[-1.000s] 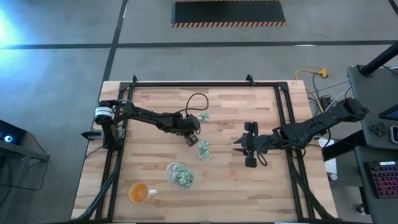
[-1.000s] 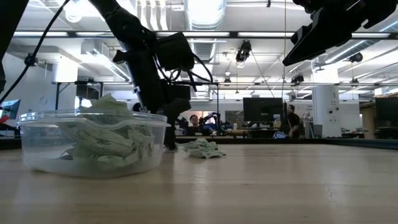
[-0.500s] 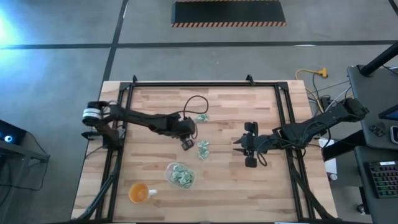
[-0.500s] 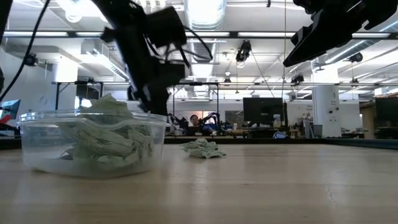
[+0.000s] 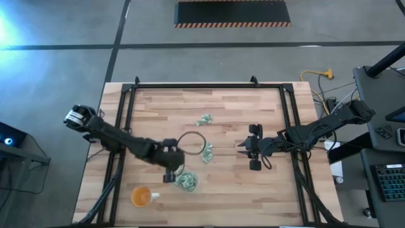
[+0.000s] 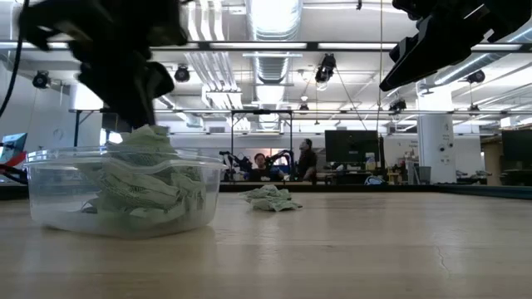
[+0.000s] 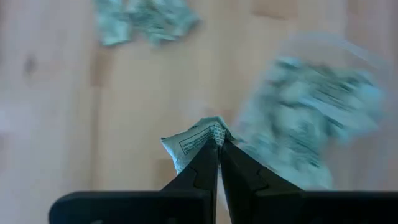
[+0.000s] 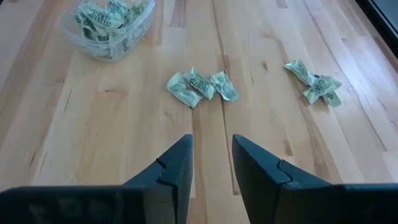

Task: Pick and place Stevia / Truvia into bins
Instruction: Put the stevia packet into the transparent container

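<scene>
Jaws of left gripper [image 5: 169, 177] pinched shut on one packet [image 7: 198, 140], carrying it over the tub [image 5: 184, 180] edge for drop. Low view: tub [image 6: 125, 191] already heaped; loose pile [image 6: 269, 199] behind. Right gripper [image 8: 210, 163] hovers half-open, empty, waiting near remaining packets [image 8: 200, 86].

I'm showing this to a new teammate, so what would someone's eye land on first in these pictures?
First, the left gripper, shut on a sweetener packet beside the clear tub heaped with packets near the table's front edge. Next, two small loose clusters of packets lying mid-table. The right gripper hangs open to their right, and an orange cup sits left of the tub.
</scene>
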`<state>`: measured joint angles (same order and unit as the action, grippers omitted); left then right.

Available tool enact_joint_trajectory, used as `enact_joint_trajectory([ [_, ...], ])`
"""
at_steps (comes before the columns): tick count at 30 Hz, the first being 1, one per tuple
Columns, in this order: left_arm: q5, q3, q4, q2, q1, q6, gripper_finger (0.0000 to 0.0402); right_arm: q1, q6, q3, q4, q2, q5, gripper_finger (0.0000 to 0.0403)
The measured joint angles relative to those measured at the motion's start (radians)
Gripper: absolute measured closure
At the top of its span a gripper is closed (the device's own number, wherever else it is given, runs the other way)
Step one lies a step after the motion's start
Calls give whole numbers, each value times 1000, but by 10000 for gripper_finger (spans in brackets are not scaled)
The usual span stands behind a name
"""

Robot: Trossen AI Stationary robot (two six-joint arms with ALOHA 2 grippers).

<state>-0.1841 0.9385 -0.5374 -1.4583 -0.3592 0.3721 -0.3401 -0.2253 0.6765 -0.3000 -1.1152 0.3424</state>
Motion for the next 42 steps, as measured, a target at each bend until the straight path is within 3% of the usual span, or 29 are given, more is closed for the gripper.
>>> enact_joint_trajectory([
  [8, 0, -10, 56, -4, -105, 0, 401, 0, 0, -2, 4, 0, 0, 298],
  [29, 100, -13, 57, -63, -116, -41, 400, 0, -3, -38, 45, 0, 0, 300],
  [42, 92, 0, 31, -44, -116, -41, 307, 0, -1, -41, 60, 0, -2, 307],
])
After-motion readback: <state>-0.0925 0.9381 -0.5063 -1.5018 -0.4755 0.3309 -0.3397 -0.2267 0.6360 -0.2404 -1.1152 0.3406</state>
